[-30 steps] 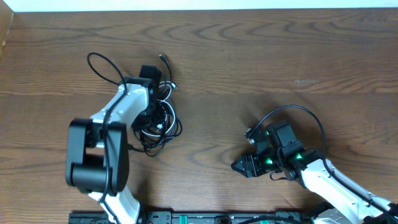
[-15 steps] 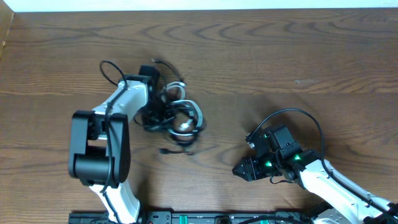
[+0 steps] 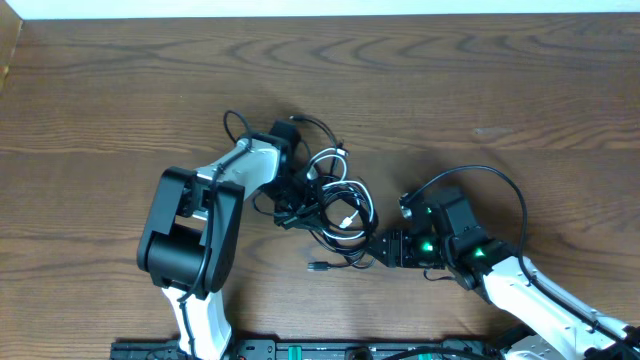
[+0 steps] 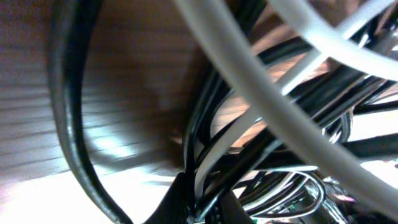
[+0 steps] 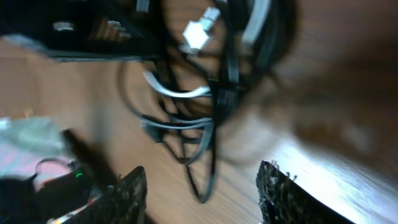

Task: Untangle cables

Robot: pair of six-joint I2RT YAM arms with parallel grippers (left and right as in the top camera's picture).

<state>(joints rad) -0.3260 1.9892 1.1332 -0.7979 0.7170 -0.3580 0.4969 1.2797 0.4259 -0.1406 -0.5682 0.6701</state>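
Observation:
A tangle of black and white cables (image 3: 335, 200) lies at the table's middle. My left gripper (image 3: 297, 206) is shut on the tangle's left side; in the left wrist view its jaws (image 4: 208, 202) pinch several black and white strands (image 4: 261, 93) that fill the frame. My right gripper (image 3: 383, 251) stands open just right of the tangle, pointing at it. In the right wrist view its fingers (image 5: 127, 194) are spread wide, with a black cable loop (image 5: 205, 168) lying on the wood between them, untouched. A white connector (image 5: 196, 34) shows higher up.
A loose black plug end (image 3: 318, 266) trails from the tangle toward the front. The right arm's own black cable (image 3: 500, 190) arcs behind its wrist. The wooden table (image 3: 520, 90) extends bare to the back right.
My left gripper has dragged the cable tangle rightward to the table's middle. The right gripper has edged up and left, now beside the tangle.

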